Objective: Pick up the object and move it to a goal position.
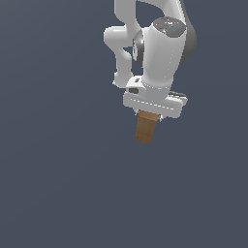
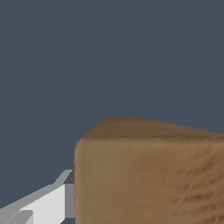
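Observation:
The object (image 1: 146, 128) is a small brown wood-textured block that sits tilted directly under the white hand of the arm in the exterior view. My gripper (image 1: 148, 117) is shut on the object's upper end, and the block hides its fingertips there. In the wrist view the object (image 2: 148, 175) fills much of the picture at very close range. One white finger (image 2: 48, 204) lies flat against its side; the other finger is out of frame. No goal marker shows in either view.
A plain dark grey-blue ground (image 1: 58, 184) surrounds the arm on all sides. The white arm links (image 1: 160, 48) rise above the hand toward the top of the exterior view.

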Action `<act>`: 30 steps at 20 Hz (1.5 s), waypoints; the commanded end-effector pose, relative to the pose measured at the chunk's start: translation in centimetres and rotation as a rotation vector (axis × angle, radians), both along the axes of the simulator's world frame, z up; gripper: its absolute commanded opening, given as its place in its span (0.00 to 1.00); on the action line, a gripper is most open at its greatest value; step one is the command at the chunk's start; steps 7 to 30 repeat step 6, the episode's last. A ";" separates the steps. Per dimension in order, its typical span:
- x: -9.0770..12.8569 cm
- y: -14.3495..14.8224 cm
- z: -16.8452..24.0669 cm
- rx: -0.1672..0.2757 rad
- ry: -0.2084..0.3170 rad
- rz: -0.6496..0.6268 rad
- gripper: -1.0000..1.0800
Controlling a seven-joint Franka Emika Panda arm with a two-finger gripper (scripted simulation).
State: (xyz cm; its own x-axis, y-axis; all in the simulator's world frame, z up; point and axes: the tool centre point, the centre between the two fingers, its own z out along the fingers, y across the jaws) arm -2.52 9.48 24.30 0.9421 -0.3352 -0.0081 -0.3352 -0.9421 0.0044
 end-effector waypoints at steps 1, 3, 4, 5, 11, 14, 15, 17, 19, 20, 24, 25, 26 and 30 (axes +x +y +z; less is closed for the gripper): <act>-0.3 0.0 1.3 0.001 -0.009 0.000 0.00; -0.5 0.0 1.7 0.001 -0.009 0.000 0.00; -0.5 0.0 1.8 0.001 -0.009 0.000 0.00; -0.5 0.0 1.9 0.001 -0.009 0.000 0.00; -0.5 0.0 1.9 0.001 -0.009 0.000 0.00; -0.5 0.0 1.9 0.001 -0.009 0.000 0.00; -0.5 0.0 1.9 0.001 -0.009 0.000 0.00; -0.5 0.0 1.9 0.001 -0.009 0.000 0.00; -0.5 0.0 1.9 0.001 -0.009 0.000 0.00; -0.5 0.0 1.9 0.001 -0.009 0.000 0.00; -0.5 0.0 1.9 0.001 -0.009 0.000 0.00; -0.5 0.0 1.9 0.001 -0.009 0.000 0.00; -0.5 0.0 1.9 0.001 -0.009 0.000 0.00; -0.5 0.0 1.9 0.001 -0.009 0.000 0.00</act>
